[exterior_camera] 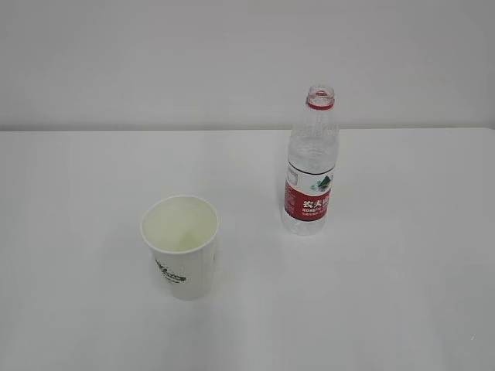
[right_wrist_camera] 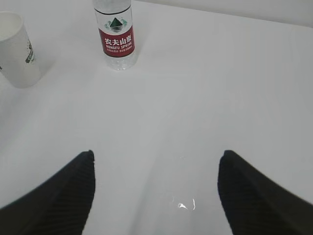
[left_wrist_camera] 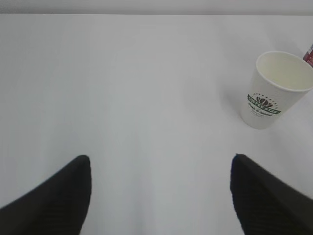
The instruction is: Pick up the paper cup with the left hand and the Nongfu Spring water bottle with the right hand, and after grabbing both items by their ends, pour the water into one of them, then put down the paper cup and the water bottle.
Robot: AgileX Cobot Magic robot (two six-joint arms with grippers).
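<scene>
The white paper cup (exterior_camera: 180, 246) with a dark green logo stands upright on the white table, left of centre. The Nongfu Spring water bottle (exterior_camera: 311, 164) stands upright and uncapped to its right, red label facing front. Neither arm shows in the exterior view. In the left wrist view my left gripper (left_wrist_camera: 161, 159) is open over bare table, with the paper cup (left_wrist_camera: 274, 90) far ahead to the right. In the right wrist view my right gripper (right_wrist_camera: 156, 154) is open, with the bottle (right_wrist_camera: 116, 34) far ahead to the left and the cup (right_wrist_camera: 17, 49) at the left edge. I cannot make out water in the bottle.
The white table (exterior_camera: 402, 294) runs back to a plain pale wall (exterior_camera: 155, 62). A few small water droplets (right_wrist_camera: 186, 205) glint on the table between the right fingers.
</scene>
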